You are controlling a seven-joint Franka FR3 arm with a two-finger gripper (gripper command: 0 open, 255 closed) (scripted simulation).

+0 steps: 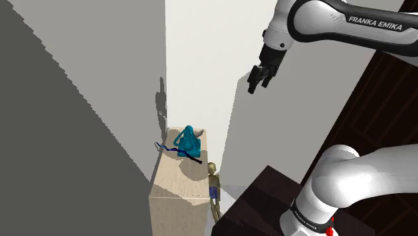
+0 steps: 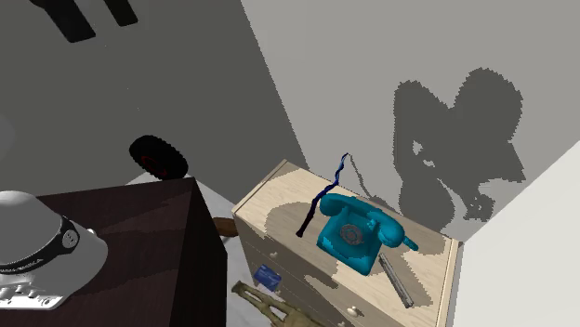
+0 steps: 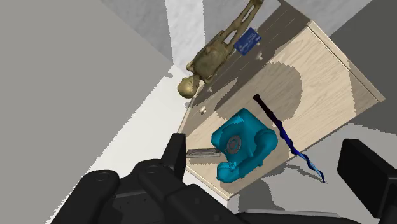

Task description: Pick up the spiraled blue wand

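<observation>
Arm (image 1: pixel 362 27): reaches out high over the cabinet, from the dark brown stand (image 1: pixel 268 194) that sits just off the cabinet's front.

Cabinet (image 2: pixel 274 209): light wood, back against the grey wall, small knobs on its front. Everything below is placed off it.

Skeleton figure (image 3: pixel 216 57): tan, outside the cabinet, lying along its front face. Can't tell whether it touches the face.

Gripper (image 1: pixel 260 77): black, well above the cabinet top, well apart from everything on it. In the wrist view the fingers (image 3: pixel 177 153) stand wide apart with nothing clasped. The cabinet top shows far below between them.

Telephone (image 2: pixel 358 232): teal, rotary dial, handset on its cradle, near the middle of the cabinet top.

Blue wand (image 3: pixel 286 137): leans up from the cabinet top toward the wall, just beside the telephone, on the side away from the grey bar. Its dark end rests on the top. Its paler, wavy end sticks up above the cabinet's back edge by the wall. Can't tell whether it touches the telephone.

Grey bar (image 2: pixel 398 277): flat, thin, on the cabinet top just beside the telephone.

Blue card (image 3: pixel 248 40): small, on the cabinet's front face, next to the skeleton figure.
</observation>
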